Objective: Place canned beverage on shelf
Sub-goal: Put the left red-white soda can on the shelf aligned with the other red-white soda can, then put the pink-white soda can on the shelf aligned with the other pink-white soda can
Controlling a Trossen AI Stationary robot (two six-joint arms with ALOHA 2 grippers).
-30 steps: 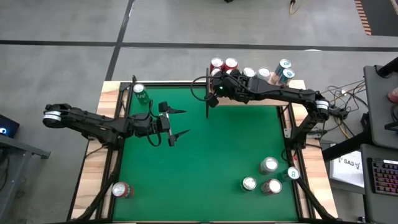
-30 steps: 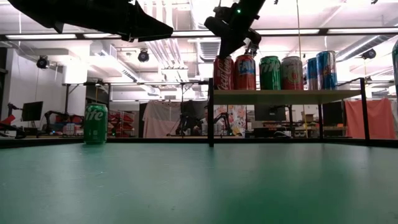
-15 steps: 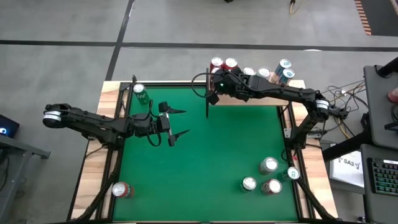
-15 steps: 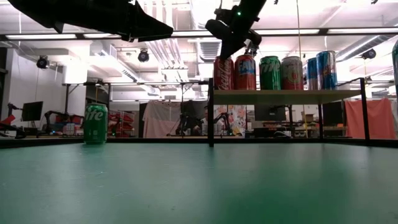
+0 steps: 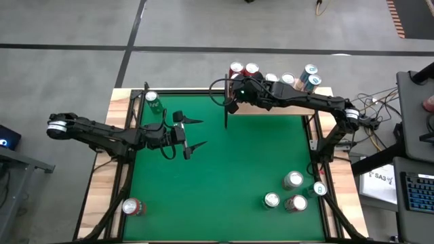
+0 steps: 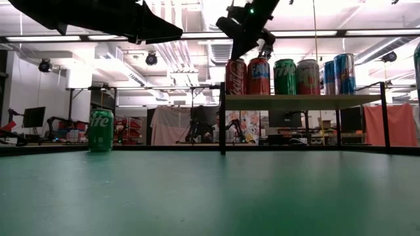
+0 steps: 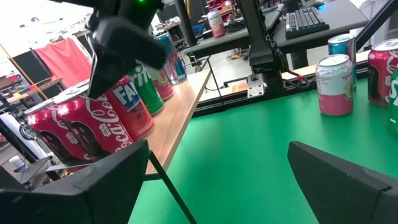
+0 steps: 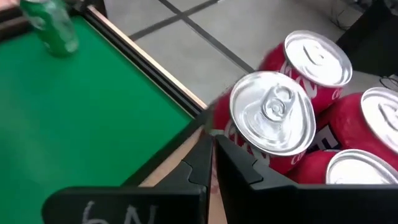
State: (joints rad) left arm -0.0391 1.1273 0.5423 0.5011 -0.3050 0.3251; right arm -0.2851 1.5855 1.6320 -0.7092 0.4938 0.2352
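Left gripper [image 5: 192, 135] jaws wide apart, empty, hovering above the green felt at the bench's left-middle. Right gripper [image 5: 230, 106] jaws pressed together, holding nothing, sitting just above the near-left corner of the shelf, right beside the front Coca-Cola can [image 8: 273, 121].

Bench [image 5: 224, 176]: green felt top with wood rim, black frame rails.

Shelf [image 6: 302, 101]: light-wood board on thin black posts along the far edge of the bench, right half. On it a row of upright cans: two red Coca-Cola cans at the left end, a red Fanta can [image 6: 258, 76], a green Sprite can [image 6: 285, 77], a reddish can [image 6: 308, 77], blue cans [image 6: 340, 73] at the right end.

Green Sprite can [image 6: 101, 130] upright on the felt at the far-left corner, well apart from both grippers.

Cluster of four cans [image 5: 293, 191] upright near the bench's near-right corner; one red can [image 5: 132, 207] at the near-left corner.
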